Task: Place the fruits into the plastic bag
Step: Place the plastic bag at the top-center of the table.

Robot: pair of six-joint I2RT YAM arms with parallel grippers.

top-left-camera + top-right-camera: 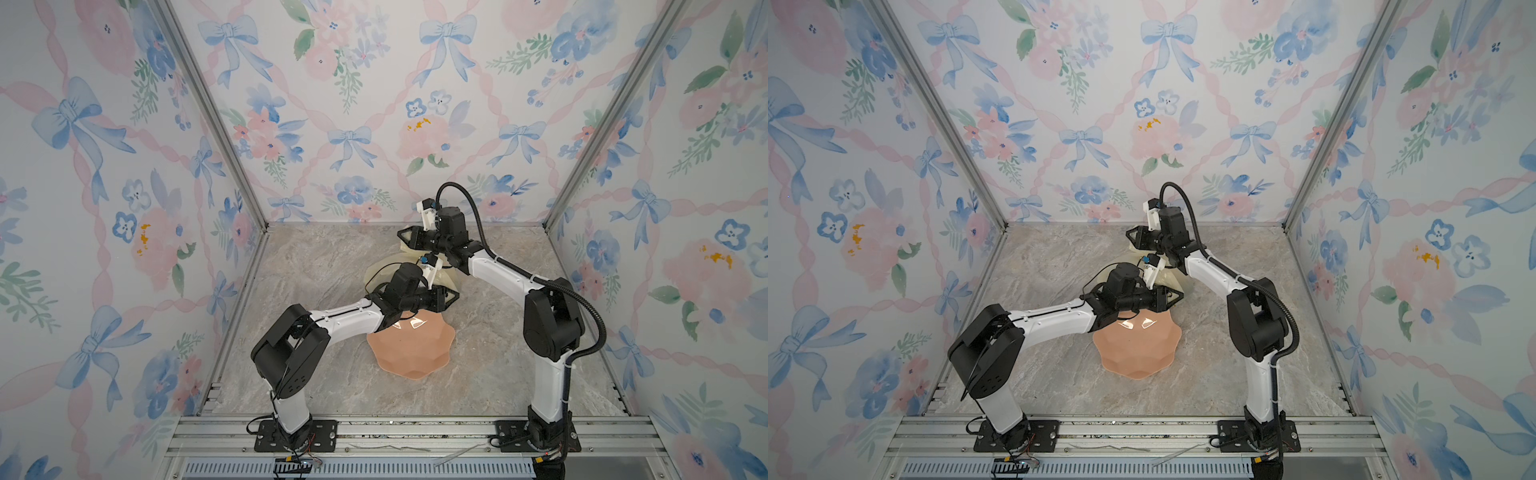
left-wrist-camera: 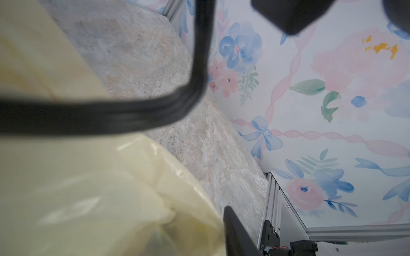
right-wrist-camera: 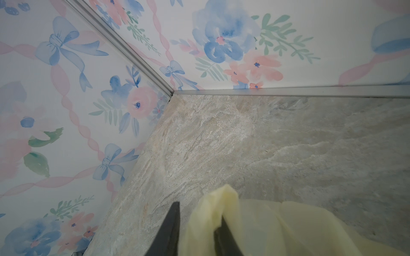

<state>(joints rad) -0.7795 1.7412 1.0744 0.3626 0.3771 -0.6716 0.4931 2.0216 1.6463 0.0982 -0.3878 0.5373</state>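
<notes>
Robot test cell, laboratory type. Aluminium profile frame carrying floral wallpaper panels at 9, 12 and 3 o'clock. Marble-look table. Left arm and right arm bolted to a slotted rail at 6 o'clock. Vented cable duct just below the rail.

A marble-patterned, grey-beige desk is seen in both top views. A salmon-pink scalloped bowl is set near its centre. A pale-yellow plastic bag is laid just at the bowl's 12 o'clock, partly hidden.
</notes>
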